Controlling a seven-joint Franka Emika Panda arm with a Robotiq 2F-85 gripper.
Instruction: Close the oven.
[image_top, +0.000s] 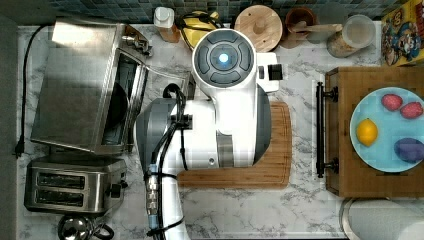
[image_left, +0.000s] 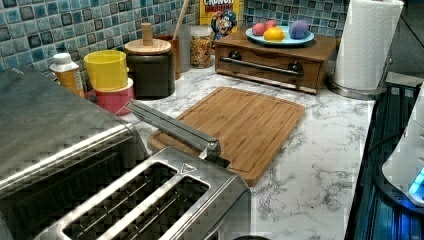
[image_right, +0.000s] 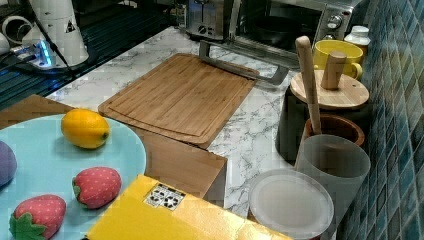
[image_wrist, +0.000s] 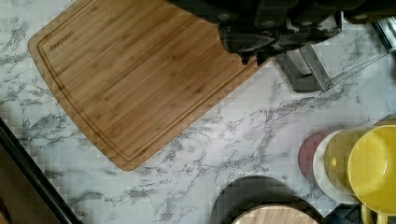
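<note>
Oven (image_top: 75, 85): sits open at the top view's left, door down flat, handle (image_left: 172, 126) just beside board (image_left: 240, 125). Gripper (image_wrist: 252, 56): hangs over the handle's end, pinched. Farther back, by the tiles, yellow mug (image_left: 106, 70).

One oven (image_top: 85, 85), door open. One two-slot toaster (image_top: 75, 185). One bamboo cutting board (image_left: 240, 125). One wooden drawer box (image_left: 272, 57) carrying one blue plate (image_top: 387, 95): one lemon (image_top: 367, 132), two strawberries (image_right: 97, 186) (image_right: 35, 216), one purple fruit (image_top: 409, 149). One paper towel roll (image_left: 365, 42). One cereal box (image_left: 221, 15). One lidded clear jar (image_right: 291, 204) (image_right: 332, 165). One open frosted container. One yellow mug (image_wrist: 378, 168). One white-capped bottle (image_left: 66, 72). One dark wood-lidded canister (image_left: 150, 65).
</note>
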